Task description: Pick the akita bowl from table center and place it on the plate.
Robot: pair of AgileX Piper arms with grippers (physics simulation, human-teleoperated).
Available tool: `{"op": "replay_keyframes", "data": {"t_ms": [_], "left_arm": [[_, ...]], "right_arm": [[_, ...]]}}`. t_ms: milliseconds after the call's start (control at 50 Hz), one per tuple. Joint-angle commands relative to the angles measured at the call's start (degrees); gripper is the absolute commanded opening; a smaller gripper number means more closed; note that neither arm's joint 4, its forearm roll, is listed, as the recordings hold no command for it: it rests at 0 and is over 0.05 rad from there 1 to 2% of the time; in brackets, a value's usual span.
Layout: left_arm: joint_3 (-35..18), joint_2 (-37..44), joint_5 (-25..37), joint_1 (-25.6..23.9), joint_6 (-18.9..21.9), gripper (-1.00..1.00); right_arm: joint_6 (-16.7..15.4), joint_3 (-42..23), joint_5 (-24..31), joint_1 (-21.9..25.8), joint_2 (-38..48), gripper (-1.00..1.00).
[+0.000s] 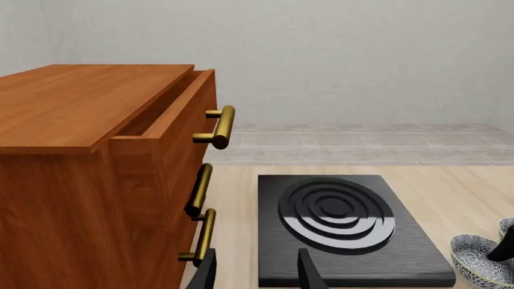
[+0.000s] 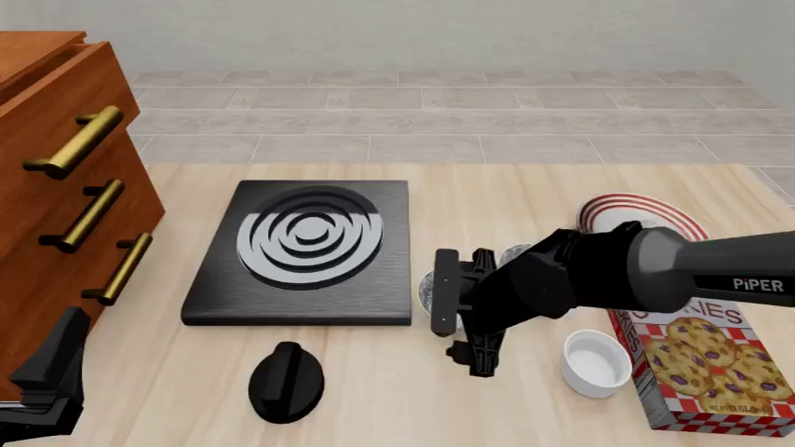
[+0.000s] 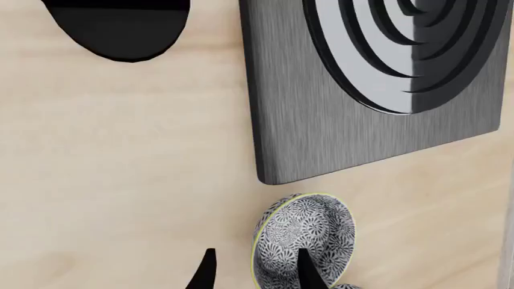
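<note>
Right wrist view showed the open right pincer (image 3: 253, 271) straddling the rim of the akita bowl (image 3: 309, 232) just right of the burner plate (image 3: 337, 120) at worktop centre; likely stiff, smooth, breakable, best pinched across that thin rim.

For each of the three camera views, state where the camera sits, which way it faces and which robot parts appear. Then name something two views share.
Front view: fixed above and behind the arms, looking forward and down the table; the right arm reaches to the akita bowl, the left gripper sits low.
Left wrist view: behind the left gripper, facing the wooden dresser and hob; fingertips show.
Right wrist view: behind the right gripper, looking down at the akita bowl; fingertips show.
Shared: hob and bowl appear in all three.
</note>
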Motion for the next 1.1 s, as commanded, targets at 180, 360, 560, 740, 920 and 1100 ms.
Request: {"op": "replay_keyframes", "data": {"t_ms": [180,360,560,740,920,1100], "left_arm": [[0.0,0.0,0.0,0.0,0.0,1.00],[0.0,0.0,0.0,0.0,0.0,1.00],[0.0,0.0,0.0,0.0,0.0,1.00],[0.0,0.0,0.0,0.0,0.0,1.00],[0.0,0.0,0.0,0.0,0.0,1.00],[0.0,0.0,0.0,0.0,0.0,1.00]], "right_arm": [[0.9,-0.7,-1.4,-1.0,3.2,1.00],[3.0,-1.8,-1.1,-0.3,5.1,1.00],[4.2,-2.0,-0.7,0.5,6.0,1.00],[5.8,-2.4,-0.9,-0.7,7.1,1.00],[6.4,-2.1,-1.1,-0.3,7.0,1.00],[1.9,-0.6,-2.5,-1.6,4.9,-1.00]]}}
